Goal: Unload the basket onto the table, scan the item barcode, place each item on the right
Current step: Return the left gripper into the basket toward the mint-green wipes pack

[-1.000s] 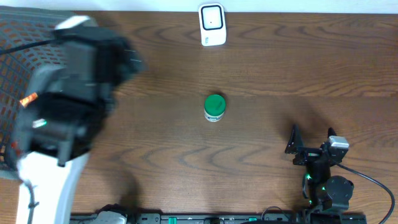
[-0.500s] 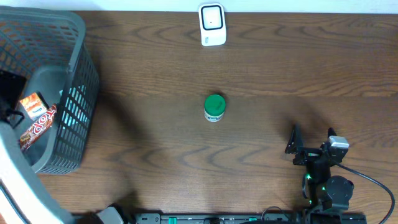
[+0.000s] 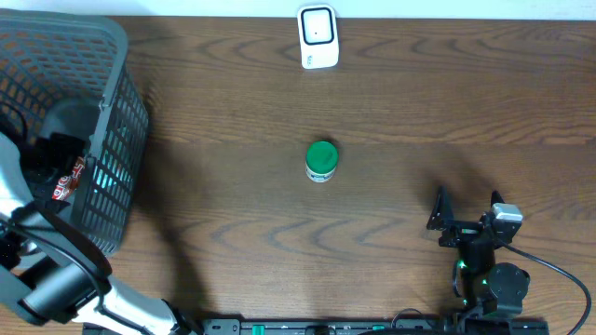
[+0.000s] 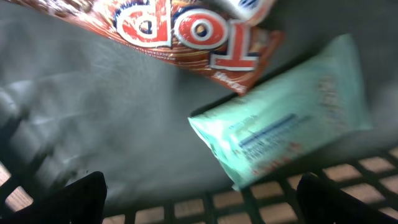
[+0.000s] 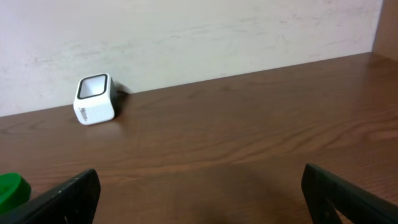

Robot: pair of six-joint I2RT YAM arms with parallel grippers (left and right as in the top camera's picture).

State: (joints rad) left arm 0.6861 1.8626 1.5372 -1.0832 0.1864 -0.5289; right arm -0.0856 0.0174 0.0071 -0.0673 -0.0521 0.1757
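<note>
Barely begun: the left claw (image 4: 202, 194) hangs spread inside the basket (image 3: 121, 112) at 9 o'clock, above a snack packet (image 4: 186, 31) and wipes pack (image 4: 286, 118) (neither gripped). The right claw (image 5: 202, 193), also spread, idles at 4 o'clock. Lifting 1 to the scanner (image 3: 318, 35) at 12 o'clock remains.

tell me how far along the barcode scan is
Done: nothing visibly; no item is held or at the scanner. In hand: the open left pincer hangs in the basket over a teal pack and brown packet. Left: grasp one, carry it to the scanner, show its barcode.
</note>
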